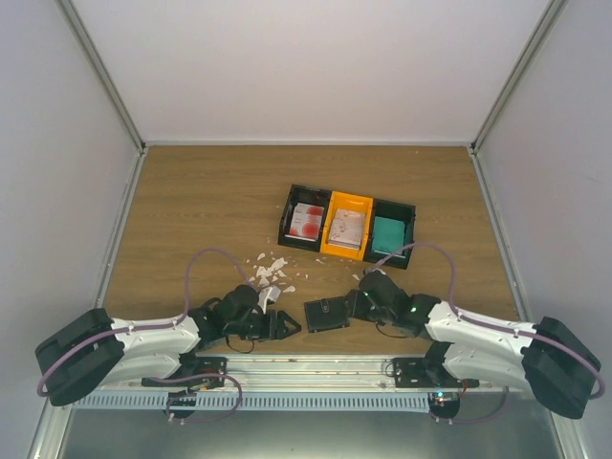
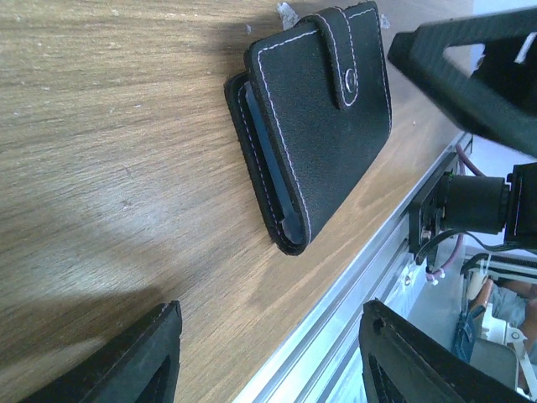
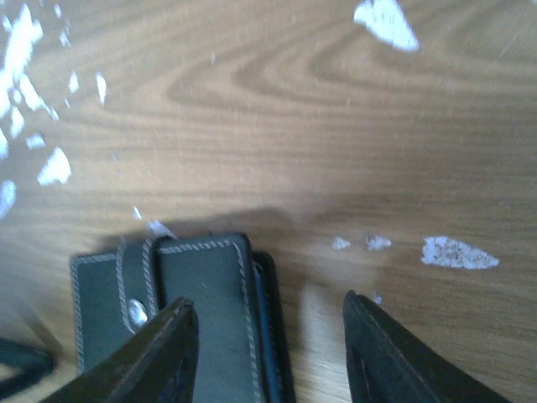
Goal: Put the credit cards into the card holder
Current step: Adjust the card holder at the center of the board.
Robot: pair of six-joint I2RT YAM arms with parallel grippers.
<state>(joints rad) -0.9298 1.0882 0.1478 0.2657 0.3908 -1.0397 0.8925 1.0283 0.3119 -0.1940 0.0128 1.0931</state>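
From above, the closed card holder (image 1: pixel 327 314) lies flat on the worktop (image 1: pixel 191 210) near its front edge, between the left claw (image 1: pixel 282 325) and the right claw (image 1: pixel 359 303). The credit cards (image 1: pixel 306 222) sit apart from it in three bins (image 1: pixel 350 198) farther back: red-and-white on the left, pale in the orange middle one, teal on the right. White scraps (image 1: pixel 271 268) litter the wood between the bins and the left arm.

From the left wrist, the card holder (image 2: pixel 323 117) shows its black stitched cover with the strap snapped down. A pale blue edge peeks from its side, and whether any card is inside cannot be told. The left claw (image 2: pixel 277 353) stands released, with only bare wood between its jaws.

From the right wrist, the right claw (image 3: pixel 268 353) is also spread. One jaw hangs over the card holder (image 3: pixel 185 311), the other over bare worktop, and they grasp nothing.

The loading appears not yet begun. The strap must be undone, the holder opened and the cards brought over.
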